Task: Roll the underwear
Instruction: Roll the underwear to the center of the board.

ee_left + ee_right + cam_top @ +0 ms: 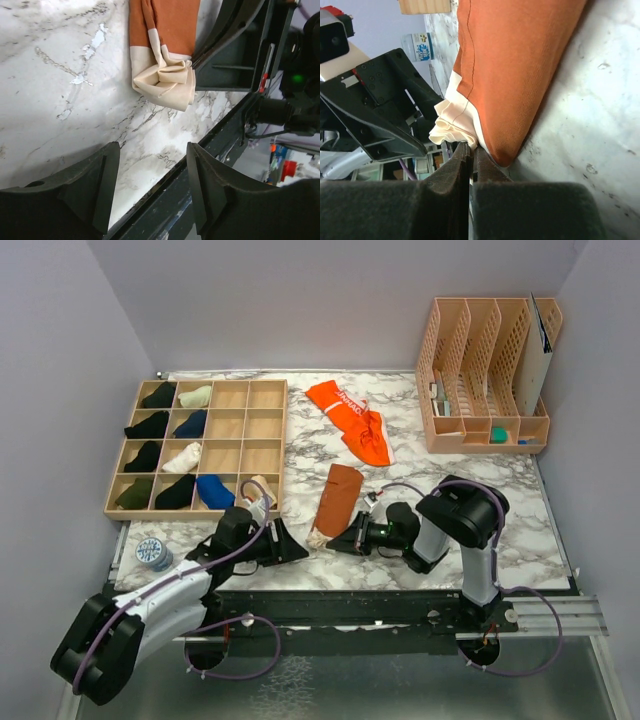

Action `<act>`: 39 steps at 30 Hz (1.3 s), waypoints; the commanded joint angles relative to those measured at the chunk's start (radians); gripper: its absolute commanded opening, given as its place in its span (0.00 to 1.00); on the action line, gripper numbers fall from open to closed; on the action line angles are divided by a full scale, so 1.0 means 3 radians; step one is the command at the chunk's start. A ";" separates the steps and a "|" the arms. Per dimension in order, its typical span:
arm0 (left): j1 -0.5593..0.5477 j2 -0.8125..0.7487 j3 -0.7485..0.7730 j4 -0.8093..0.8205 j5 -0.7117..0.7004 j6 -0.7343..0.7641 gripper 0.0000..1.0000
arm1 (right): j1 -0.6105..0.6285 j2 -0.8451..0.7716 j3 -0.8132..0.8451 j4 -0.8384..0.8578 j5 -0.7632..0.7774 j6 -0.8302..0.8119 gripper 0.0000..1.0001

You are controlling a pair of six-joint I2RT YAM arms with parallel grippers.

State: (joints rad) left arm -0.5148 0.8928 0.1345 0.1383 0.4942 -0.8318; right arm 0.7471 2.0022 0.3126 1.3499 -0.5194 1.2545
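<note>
- The rust-brown brief (340, 496) is lying folded into a long strip on the marble table (300, 455), just ahead of our arms. Its long axis is running from the near edge toward the far wall, leaning slightly right as it goes.
- Its near end is finishing in a cream band (167, 82), which is bunching into loose folds. We are judging this to be the end a roll would start from, with the cloth turning away from us along the strip.
- Our right gripper (470, 150) is lying low and reaching in from the right, crosswise to the strip. Its jaws are pressing together to a thin slit, and their tips are sitting at the near right corner, seemingly nipping the edge where cream meets rust.
- Our left gripper (152, 186) is waiting just left of that same end, jaws spread wide and holding nothing, with the cream band ahead of it and apart from its fingers.
- The two arms are flanking the near end, and the right one is the nearer, being in touch with the cloth.
- The orange brief (350, 420) is lying further up the table, well apart from both grippers.
- The wooden compartment tray (262, 455) is sitting off to the left.
</note>
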 commanded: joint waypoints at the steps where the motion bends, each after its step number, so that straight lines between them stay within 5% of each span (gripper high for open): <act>1: -0.0159 0.0165 0.0026 0.0326 -0.0188 0.0293 0.61 | -0.0020 0.0092 0.0048 -0.0601 -0.0065 0.0026 0.04; 19: -0.0301 0.1199 0.0339 0.0695 -0.0202 0.0791 0.64 | -0.0067 0.0142 0.0093 -0.0578 -0.0195 0.0060 0.05; 26: -0.0304 0.1533 0.0473 0.0809 -0.0321 0.0764 0.57 | -0.0067 0.0152 0.0091 -0.0506 -0.0227 0.0080 0.07; 35: -0.0299 0.1833 0.0599 0.0774 -0.0573 0.0438 0.16 | -0.0072 0.0050 0.0022 -0.0311 -0.0282 -0.0139 0.16; 39: -0.0299 0.1857 0.0684 0.0613 -0.0568 0.0296 0.00 | -0.0072 -0.0320 0.0150 -0.0893 -0.0349 -0.0771 0.27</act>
State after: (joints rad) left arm -0.6025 1.4158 0.3275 0.4423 0.4030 -0.7097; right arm 0.7261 1.9854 0.3408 1.2736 -0.5999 1.2343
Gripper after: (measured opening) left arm 0.074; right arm 0.234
